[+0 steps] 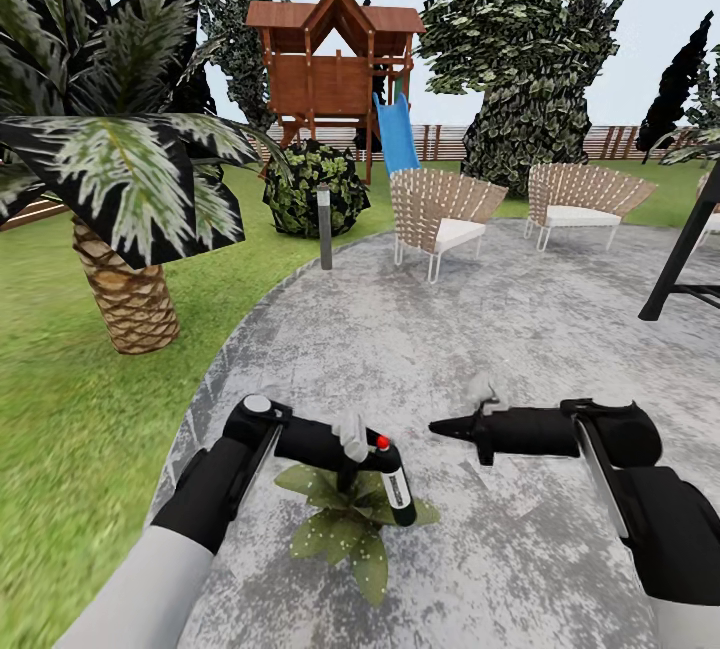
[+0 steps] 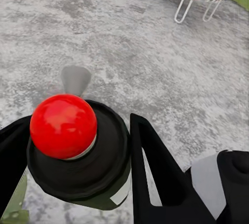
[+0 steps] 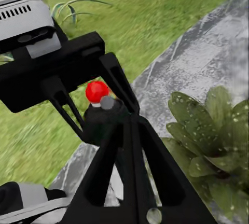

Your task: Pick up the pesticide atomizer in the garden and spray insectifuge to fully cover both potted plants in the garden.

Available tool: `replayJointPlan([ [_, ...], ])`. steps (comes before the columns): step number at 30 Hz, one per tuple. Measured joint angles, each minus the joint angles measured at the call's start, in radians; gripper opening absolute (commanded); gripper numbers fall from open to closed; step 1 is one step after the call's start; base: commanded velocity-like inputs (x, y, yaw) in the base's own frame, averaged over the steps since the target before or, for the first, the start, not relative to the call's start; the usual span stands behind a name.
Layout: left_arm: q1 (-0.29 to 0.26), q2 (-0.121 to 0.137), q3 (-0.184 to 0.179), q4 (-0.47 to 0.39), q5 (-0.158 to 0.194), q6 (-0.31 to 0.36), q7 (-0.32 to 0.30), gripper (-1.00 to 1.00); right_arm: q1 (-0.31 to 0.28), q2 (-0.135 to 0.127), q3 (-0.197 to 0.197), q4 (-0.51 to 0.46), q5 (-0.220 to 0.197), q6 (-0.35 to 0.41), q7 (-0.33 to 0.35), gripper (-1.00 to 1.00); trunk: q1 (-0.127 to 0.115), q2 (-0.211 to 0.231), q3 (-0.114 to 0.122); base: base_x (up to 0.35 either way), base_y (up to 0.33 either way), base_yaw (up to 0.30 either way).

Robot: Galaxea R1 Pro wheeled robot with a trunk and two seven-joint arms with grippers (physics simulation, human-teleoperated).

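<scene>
Head view, lower centre: left gripper [image 1: 372, 464] clamps the pesticide atomizer [image 1: 397, 487] over a speckled potted plant [image 1: 345, 526]. Right gripper [image 1: 450, 425] looks pinched together, probably empty. Tilted bottle could spray onto the patio [image 1: 480, 329].

The right gripper [image 3: 132, 130] is reaching up from the bottom of the frame, its black fingers [image 3: 106, 167] pressed together into a point. Just beyond that tip, the left gripper [image 3: 98, 105] is clasping the pesticide atomizer [image 3: 101, 115], red tip showing at centre. A potted plant [image 3: 207, 136] is lying at lower right, white insectifuge [image 3: 189, 125] dotting its leaves. Lawn [image 3: 129, 27] is filling the upper frame.
</scene>
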Motion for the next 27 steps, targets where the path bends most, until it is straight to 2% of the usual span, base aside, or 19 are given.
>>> replayJointPlan([
  [1, 0.002, 0.000, 0.014, 0.001, 0.000, -0.001, 0.000, -1.00, 0.000, 0.000, -0.021, 0.000, 0.000, 0.001, -0.044, -1.00, 0.000, 0.000, 0.000, 0.000, 0.000, 0.000],
  [2, 0.012, 0.000, 0.064, 0.001, 0.003, -0.003, 0.002, -1.00, -0.002, 0.000, -0.056, 0.000, -0.002, 0.000, -0.149, -1.00, 0.000, 0.000, 0.000, 0.000, 0.000, 0.000],
  [4, 0.032, -0.009, 0.141, -0.005, 0.025, -0.005, 0.002, -1.00, -0.007, 0.000, -0.094, 0.001, -0.006, 0.002, -0.243, -1.00, 0.000, 0.000, 0.000, 0.000, 0.000, 0.000],
  [5, 0.047, -0.014, 0.178, -0.015, 0.064, -0.002, 0.005, -1.00, -0.009, 0.000, -0.119, 0.002, -0.006, 0.002, -0.294, -1.00, 0.000, 0.000, 0.000, 0.000, 0.000, 0.000],
  [6, 0.057, -0.015, 0.194, -0.020, 0.104, 0.003, 0.007, -1.00, -0.010, 0.000, -0.130, 0.002, -0.007, 0.002, -0.325, -1.00, 0.000, 0.000, 0.000, 0.000, 0.000, 0.000],
  [7, 0.074, -0.011, 0.209, -0.026, 0.169, 0.007, 0.009, -1.00, -0.011, 0.001, -0.140, 0.003, -0.007, 0.002, -0.369, -1.00, 0.000, 0.000, 0.000, 0.000, 0.000, 0.000],
  [8, 0.093, -0.006, 0.221, -0.032, 0.214, 0.011, 0.010, -1.00, -0.011, 0.001, -0.144, 0.003, -0.007, 0.003, -0.420, -1.00, 0.000, 0.000, 0.000, 0.000, 0.000, 0.000],
  [9, 0.105, -0.002, 0.235, -0.036, 0.232, 0.020, 0.010, -1.00, -0.011, 0.001, -0.146, 0.003, -0.008, 0.003, -0.457, -1.00, 0.000, 0.000, 0.000, 0.000, 0.000, 0.000],
  [10, 0.123, 0.006, 0.273, -0.044, 0.250, 0.043, 0.011, -1.00, -0.011, 0.002, -0.147, 0.003, -0.008, 0.003, -0.510, 1.00, 0.000, 0.000, 0.000, 0.000, 0.000, 0.000],
  [13, 0.163, 0.016, 0.339, -0.107, 0.260, 0.067, 0.009, -1.00, -0.012, 0.018, -0.148, 0.003, -0.010, 0.004, -0.620, 1.00, 0.000, 0.000, 0.000, 0.000, 0.000, 0.000],
  [16, 0.190, 0.042, 0.358, -0.207, 0.266, 0.086, 0.004, -1.00, -0.012, 0.037, -0.148, 0.003, -0.010, 0.004, -0.694, 1.00, 0.000, 0.000, 0.000, 0.000, 0.000, 0.000],
  [18, 0.210, 0.075, 0.375, -0.244, 0.263, 0.103, 0.008, -1.00, -0.012, 0.042, -0.149, 0.004, -0.010, 0.004, -0.715, 1.00, 0.000, 0.000, 0.000, 0.000, 0.000, 0.000],
  [20, 0.236, 0.095, 0.448, -0.276, 0.263, 0.112, 0.011, -1.00, -0.012, 0.043, -0.149, 0.011, -0.009, 0.003, -0.737, 1.00, 0.000, 0.000, 0.000, 0.000, 0.000, 0.000],
  [23, 0.283, 0.104, 0.592, -0.353, 0.258, 0.153, 0.021, -1.00, -0.016, 0.046, -0.148, 0.054, -0.011, -0.006, -0.802, 1.00, 0.000, 0.000, 0.000, 0.000, 0.000, 0.000],
  [24, 0.293, 0.105, 0.621, -0.369, 0.256, 0.169, 0.043, -1.00, -0.016, 0.046, -0.148, 0.069, -0.011, -0.027, -0.814, 1.00, 0.000, 0.000, 0.000, 0.000, 0.000, 0.000],
  [25, 0.310, 0.107, 0.646, -0.383, 0.250, 0.180, 0.105, -1.00, -0.016, 0.047, -0.148, 0.092, -0.011, -0.060, -0.825, 1.00, 0.000, 0.000, 0.000, 0.000, 0.000, 0.000],
  [26, 0.323, 0.108, 0.656, -0.394, 0.248, 0.184, 0.162, -1.00, -0.016, 0.048, -0.147, 0.110, -0.011, -0.076, -0.829, 1.00, 0.000, 0.000, 0.000, 0.000, 0.000, 0.000],
  [27, 0.328, 0.109, 0.660, -0.400, 0.247, 0.186, 0.192, -1.00, -0.017, 0.048, -0.147, 0.119, -0.011, -0.082, -0.831, 1.00, 0.000, 0.000, 0.000, 0.000, 0.000, 0.000],
])
